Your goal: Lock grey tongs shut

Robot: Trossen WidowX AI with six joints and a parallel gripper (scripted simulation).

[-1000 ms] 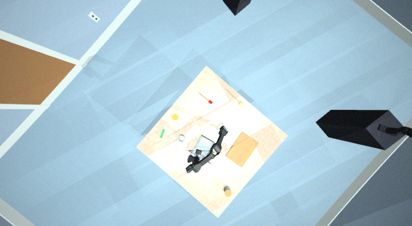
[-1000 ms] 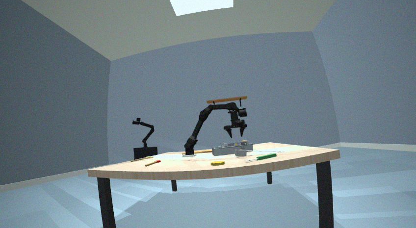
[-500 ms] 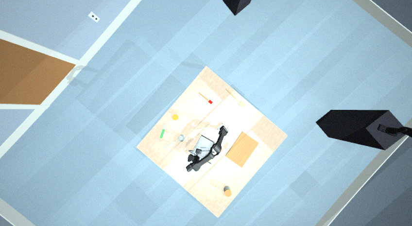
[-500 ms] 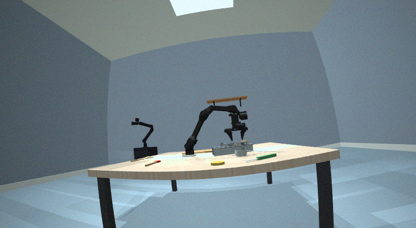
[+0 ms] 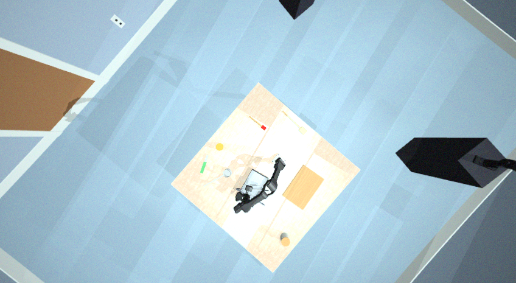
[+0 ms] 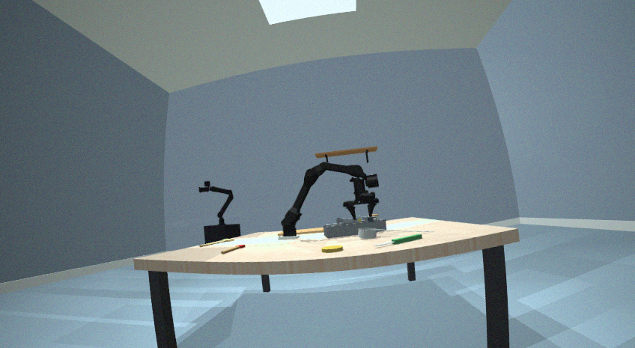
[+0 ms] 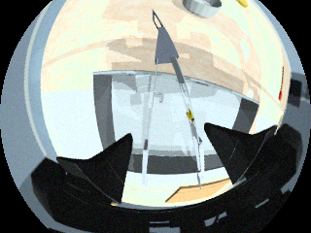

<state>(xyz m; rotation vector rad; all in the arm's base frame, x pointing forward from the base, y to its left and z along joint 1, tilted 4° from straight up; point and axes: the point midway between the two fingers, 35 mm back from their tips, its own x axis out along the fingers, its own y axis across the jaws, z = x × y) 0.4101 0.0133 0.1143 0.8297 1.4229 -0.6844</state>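
Observation:
The grey tongs (image 5: 238, 189) (image 7: 166, 46) lie open across the roasting tin (image 5: 256, 177) (image 6: 347, 229) (image 7: 103, 112). In the wrist view their hinge end reaches past the tin's far wall, and the two arms spread towards the near wall. One arm carries a small yellow part (image 7: 190, 116). My gripper (image 6: 362, 217) (image 7: 169, 131) is open and empty, pointing down just above the tin, with the tong arms between its spread fingertips in the wrist view. Contact with them cannot be told. The wooden board (image 5: 303, 187) (image 7: 199, 190) lies flat beside the tin, with nothing on it.
A round metal cup lies near the tin. A green-handled tool (image 5: 203, 167) (image 6: 406, 239), a yellow disc (image 5: 219, 146) (image 6: 332, 248), a red-tipped brush (image 5: 263, 127), a pale brush (image 5: 302, 129) and an orange-topped cylinder (image 5: 285, 241) are further out.

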